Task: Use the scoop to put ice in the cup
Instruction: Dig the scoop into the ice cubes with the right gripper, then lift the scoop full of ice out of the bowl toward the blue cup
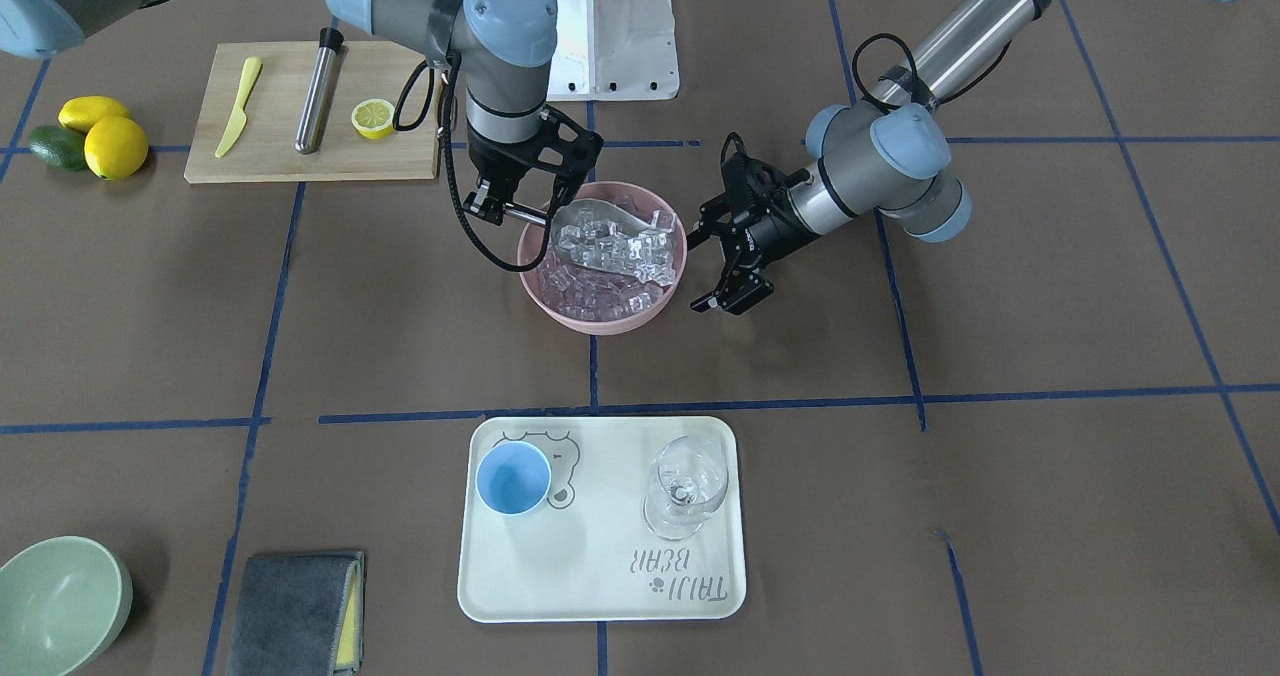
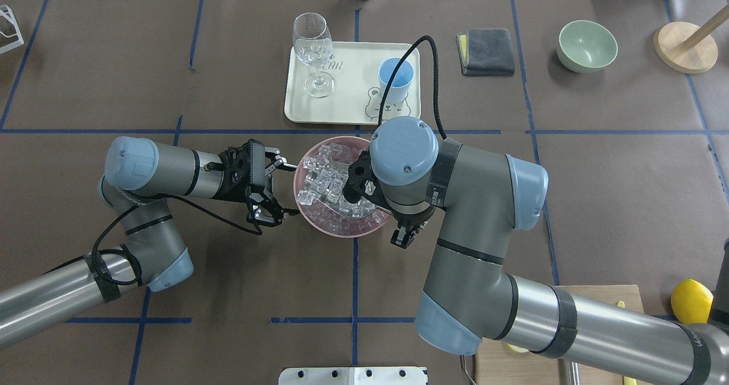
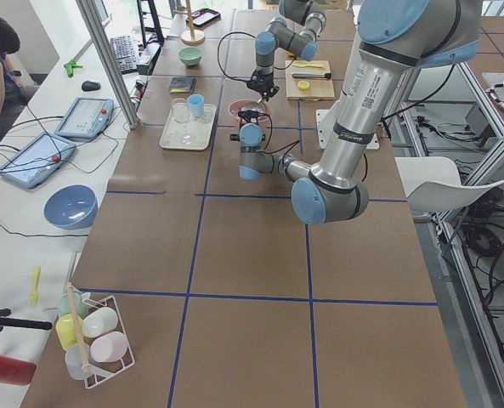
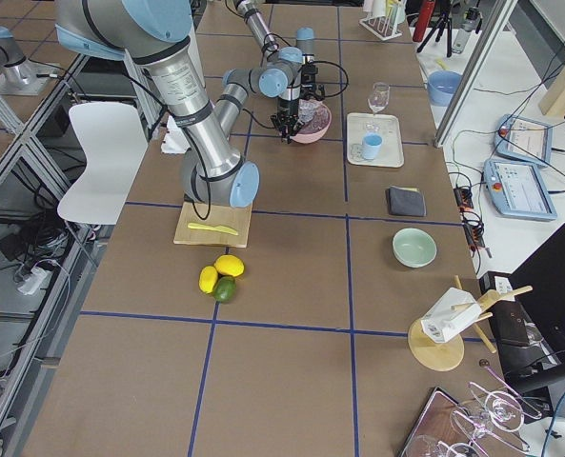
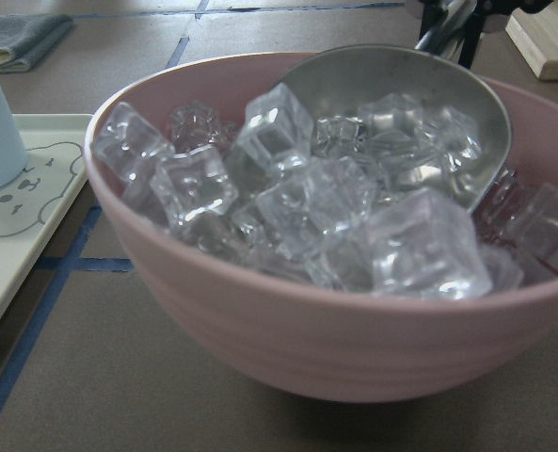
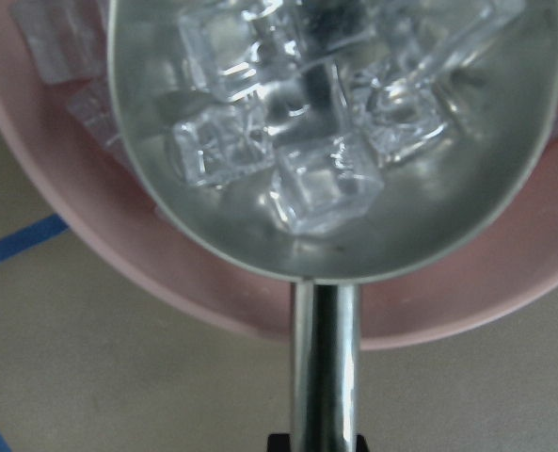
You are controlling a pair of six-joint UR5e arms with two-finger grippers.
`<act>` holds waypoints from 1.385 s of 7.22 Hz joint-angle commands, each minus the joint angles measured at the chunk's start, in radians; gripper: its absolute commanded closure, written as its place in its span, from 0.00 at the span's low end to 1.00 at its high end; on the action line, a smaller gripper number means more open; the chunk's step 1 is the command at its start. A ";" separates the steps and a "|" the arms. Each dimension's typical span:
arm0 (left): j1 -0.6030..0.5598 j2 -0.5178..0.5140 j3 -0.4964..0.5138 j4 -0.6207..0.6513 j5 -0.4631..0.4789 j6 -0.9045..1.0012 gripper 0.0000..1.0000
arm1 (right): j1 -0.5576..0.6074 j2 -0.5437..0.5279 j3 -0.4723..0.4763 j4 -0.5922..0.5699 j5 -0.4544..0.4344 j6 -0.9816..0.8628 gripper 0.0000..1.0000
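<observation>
**Steel scoop loaded over the bowl, cup empty**

Steel shows bright in the pink bowl [image 1: 600, 324], where the scoop [image 1: 590, 231] lies with its trough over the heaped ice [image 1: 610, 276]. The right wrist view shows several cubes already sitting in the trough. The right claw [image 1: 505, 208] is closed on the thin handle at its far end, outside the bowl's rim. It holds the handle close to level, most likely so the cubes do not slide out. I cannot tell whether the trough has cleared the heap or rests on it.

The left claw [image 2: 285, 191] is spread wide and grips nothing. It sits just beside the bowl's wall on the side opposite the handle, probably to steady the bowl if the scoop drags at it.

The cup [image 1: 513, 478] stands upright and empty on the pale tray [image 1: 600, 576], well apart from the bowl across the desk [image 1: 1000, 516]. A stemmed glass [image 1: 685, 486] shares the tray, near the cup but not touching it. The pour will therefore need care in aiming at the small blue mouth. The load has yet to be carried over.
</observation>
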 commanded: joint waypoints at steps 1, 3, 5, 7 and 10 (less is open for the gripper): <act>0.000 0.000 0.000 -0.001 0.000 0.001 0.00 | 0.002 -0.006 0.037 0.002 0.003 0.028 1.00; 0.000 0.000 0.000 -0.001 0.000 0.001 0.00 | 0.016 -0.004 0.075 -0.001 0.023 0.036 1.00; 0.000 0.000 0.000 -0.001 0.000 0.001 0.00 | 0.085 -0.006 0.094 -0.011 0.140 0.097 1.00; 0.000 -0.002 0.000 -0.001 0.000 0.001 0.00 | 0.122 -0.013 0.129 -0.048 0.174 0.265 1.00; 0.000 -0.002 0.000 -0.003 0.000 -0.001 0.00 | 0.192 0.019 0.140 -0.169 0.234 0.433 1.00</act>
